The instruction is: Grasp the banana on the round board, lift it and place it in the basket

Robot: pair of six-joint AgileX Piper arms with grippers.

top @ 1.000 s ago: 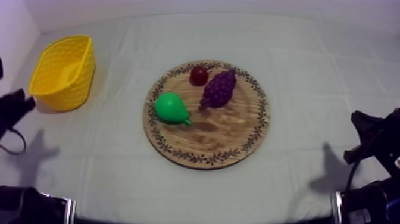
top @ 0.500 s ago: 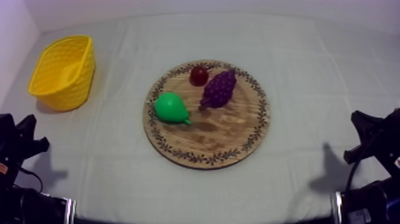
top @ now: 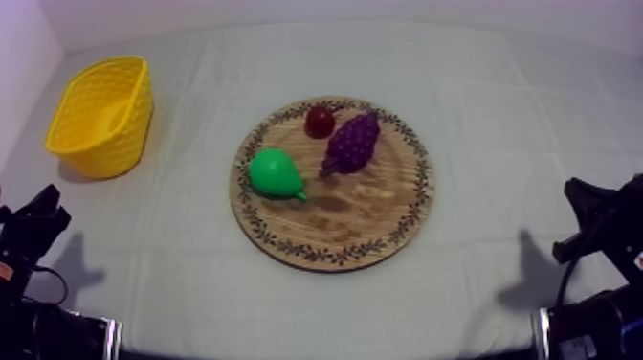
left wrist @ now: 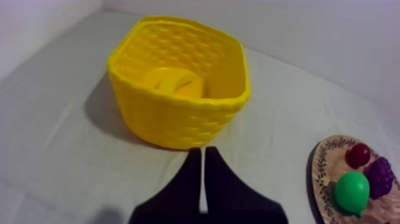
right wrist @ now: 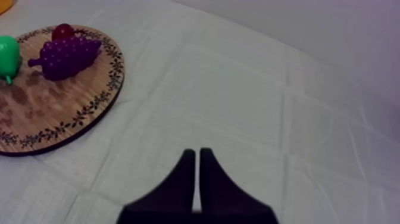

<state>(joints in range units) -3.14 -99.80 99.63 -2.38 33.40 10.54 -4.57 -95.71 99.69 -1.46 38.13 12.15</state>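
Observation:
The banana (left wrist: 175, 83) lies inside the yellow basket (left wrist: 178, 116), which stands at the far left of the table (top: 100, 120). My left gripper (left wrist: 202, 152) is shut on nothing, its narrow wedge pointing at the basket's near wall from a short way off. In the top view this gripper (top: 48, 203) sits low at the left edge, in front of the basket. My right gripper (right wrist: 197, 154) is also shut and empty, over bare cloth to the right of the wooden board (right wrist: 47, 113). It rests low at the right edge (top: 576, 189).
The round wooden board (top: 354, 206) lies mid-table with a green pear (top: 276, 173), a purple bunch of grapes (top: 352, 142) and a small red fruit (top: 320, 121) on its far half. Open cloth lies between board and basket and right of the board.
My left arm has drawn back from beside the basket toward the lower left edge and settled there. The right arm and the fruit have not moved.

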